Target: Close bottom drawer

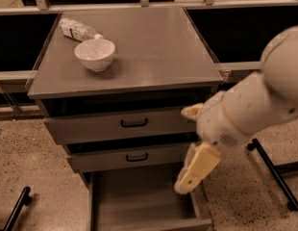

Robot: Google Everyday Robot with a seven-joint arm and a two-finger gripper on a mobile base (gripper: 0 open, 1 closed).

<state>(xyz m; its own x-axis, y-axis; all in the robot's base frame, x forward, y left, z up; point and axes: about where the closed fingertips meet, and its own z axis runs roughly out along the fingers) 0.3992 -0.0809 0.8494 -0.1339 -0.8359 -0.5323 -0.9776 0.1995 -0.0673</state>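
Two small things sit at the left of the flat grey metal cabinet top [154, 47]: a clear plastic bottle [78, 30] lying on its side and, just beside it, a round white bowl [94, 53]. Below, the widest top drawer [125, 124] and the narrower middle drawer [132, 157] are nearly shut, each with a small black handle. The bottom drawer [139, 201], a deep plain grey metal tray, stands pulled well out towards the camera, and nothing can be seen in it. Its front panel lies at the lower edge of the view and its handle is hidden.

Right of centre, the cream two-finger gripper [193, 172] hangs pointing down over the tray's right wall, holding nothing; it is fully open.

Stiff and hard, the drawer should likely run light on its slides. A steady flat push on the middle of the front panel would suit better than a grasp. Pushing near one corner might skew it and jam it.
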